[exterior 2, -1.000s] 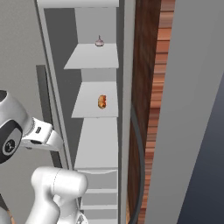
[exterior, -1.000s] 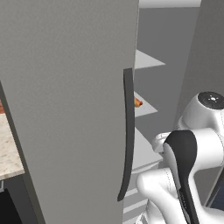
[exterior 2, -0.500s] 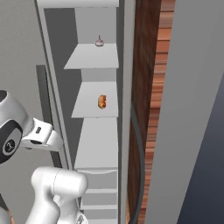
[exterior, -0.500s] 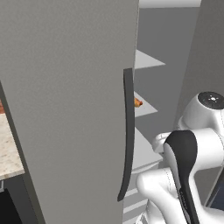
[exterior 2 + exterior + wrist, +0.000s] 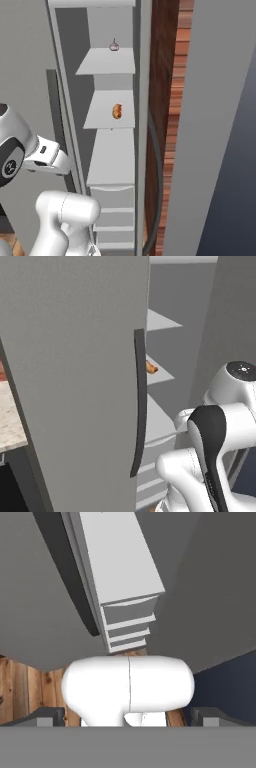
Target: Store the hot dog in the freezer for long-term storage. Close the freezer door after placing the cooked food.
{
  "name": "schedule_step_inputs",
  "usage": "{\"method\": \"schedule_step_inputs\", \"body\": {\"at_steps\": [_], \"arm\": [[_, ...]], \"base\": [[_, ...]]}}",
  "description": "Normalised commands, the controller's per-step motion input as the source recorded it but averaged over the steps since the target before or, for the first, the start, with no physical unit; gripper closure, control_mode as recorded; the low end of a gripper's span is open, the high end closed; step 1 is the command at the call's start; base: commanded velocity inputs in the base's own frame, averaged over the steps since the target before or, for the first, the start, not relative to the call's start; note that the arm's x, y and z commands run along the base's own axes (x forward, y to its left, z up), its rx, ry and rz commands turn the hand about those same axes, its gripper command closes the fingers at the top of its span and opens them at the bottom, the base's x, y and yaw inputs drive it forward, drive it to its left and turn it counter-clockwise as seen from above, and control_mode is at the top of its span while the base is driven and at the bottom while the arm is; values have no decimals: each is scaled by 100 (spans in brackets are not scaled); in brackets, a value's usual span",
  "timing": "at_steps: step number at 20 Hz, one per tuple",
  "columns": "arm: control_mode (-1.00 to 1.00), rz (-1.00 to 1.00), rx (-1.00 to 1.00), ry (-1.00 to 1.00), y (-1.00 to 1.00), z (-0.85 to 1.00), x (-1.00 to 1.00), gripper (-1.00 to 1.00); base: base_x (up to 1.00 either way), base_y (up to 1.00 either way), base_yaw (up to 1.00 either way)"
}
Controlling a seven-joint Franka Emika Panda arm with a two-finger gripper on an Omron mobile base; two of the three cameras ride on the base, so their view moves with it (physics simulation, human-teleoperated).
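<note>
The hot dog (image 5: 117, 111), a tiny tan-orange bun, lies on the second white shelf inside the freezer (image 5: 111, 160); in the left base view the hot dog (image 5: 151, 367) peeks out past the left door's edge. The freezer door (image 5: 220, 100) stands open at the right, a tall grey panel (image 5: 235, 306). My gripper (image 5: 129, 718) is open and empty, its fingertips (image 5: 50, 717) spread wide at the bottom of the hand view. It looks down on the freezer's white shelf (image 5: 120, 557) and drawers (image 5: 125, 627), well below the hot dog's shelf.
The matching left grey door (image 5: 75, 356) is shut, its dark bar handle (image 5: 139, 401) near my arm. A small pale item with a dark top (image 5: 114, 46) sits on the upper shelf. A stone counter (image 5: 10, 426) lies far left. Wooden floor (image 5: 30, 687) lies below.
</note>
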Motion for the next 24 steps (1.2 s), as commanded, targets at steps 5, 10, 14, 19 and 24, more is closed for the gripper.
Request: {"method": "schedule_step_inputs", "body": {"at_steps": [5,10,14,19,24], "arm": [[100,0,0,0,0,0,0,-100],[100,0,0,0,0,0,0,-100],[100,0,0,0,0,0,0,-100],[100,0,0,0,0,0,0,-100],[100,0,0,0,0,0,0,-100]], "base": [[-69,-10,2],[-78,-16,4],[-50,-4,7],[-5,-20,6],[0,-16,17]]}}
